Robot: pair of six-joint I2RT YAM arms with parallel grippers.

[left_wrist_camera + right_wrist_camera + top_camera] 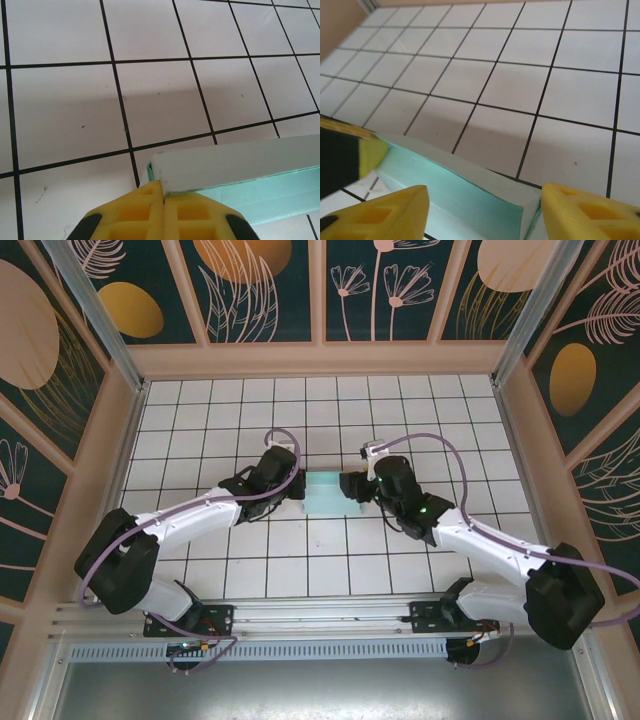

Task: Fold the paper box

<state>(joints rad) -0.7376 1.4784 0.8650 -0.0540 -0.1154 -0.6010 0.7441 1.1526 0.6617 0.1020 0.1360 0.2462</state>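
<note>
While the left tool (163, 186) pinches the paper box (235, 167), the right tool (482, 192) gapes astride its end.

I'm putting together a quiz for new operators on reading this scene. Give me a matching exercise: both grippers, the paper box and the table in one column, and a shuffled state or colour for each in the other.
Column one:
1. left gripper
2. right gripper
3. paper box
4. table

Column two:
A. white tiles with black grid lines
B. jaws apart, astride one end of the box
C. shut, pinching an edge of the box
D. pale mint green, lying between the two grippers

Pairs: 1-C, 2-B, 3-D, 4-A
</note>
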